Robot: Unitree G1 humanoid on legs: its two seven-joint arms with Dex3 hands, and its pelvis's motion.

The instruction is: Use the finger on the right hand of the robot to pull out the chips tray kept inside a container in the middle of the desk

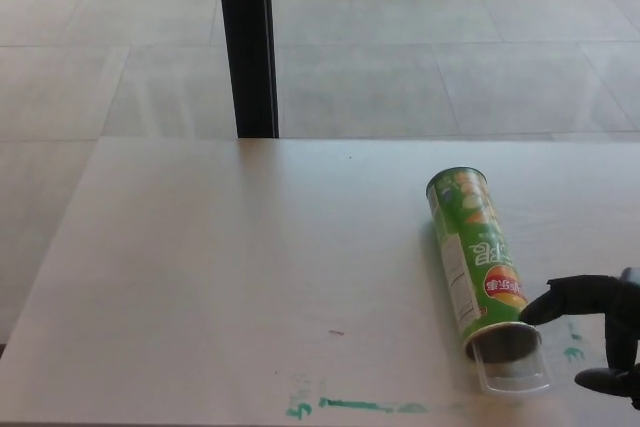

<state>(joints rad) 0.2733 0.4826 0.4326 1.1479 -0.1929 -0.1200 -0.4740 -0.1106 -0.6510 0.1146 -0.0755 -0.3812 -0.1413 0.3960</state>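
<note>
A green chips container point(478, 262) lies on its side on the right half of the pale desk point(230, 267), well clear of the desk's left and far edges. Its long axis runs from the far end to the near end of the desk with a slight lean, so the closed end points away from the robot and a little to the left, while the open mouth faces the near edge and a little to the right. The printed label with its red-and-yellow logo is turned upward. From the mouth a clear plastic chips tray point(512, 371) sticks out a short way, resting flat on the desk just in front of the rim; whether it holds anything cannot be told. The right hand point(598, 332) comes in at the lower right corner of the head view, only partly visible. Its fingers are spread apart and hold nothing: one finger point(565, 299) reaches leftward, its tip close against the container's side just above the open rim, though actual contact cannot be confirmed, and another black digit lies lower, near the picture's bottom edge, to the right of the tray and apart from it. Green paint-like smears point(350, 406) mark the desk along its near edge. Beyond the desk, a black vertical post point(247, 42) stands against a tiled floor point(450, 47).
</note>
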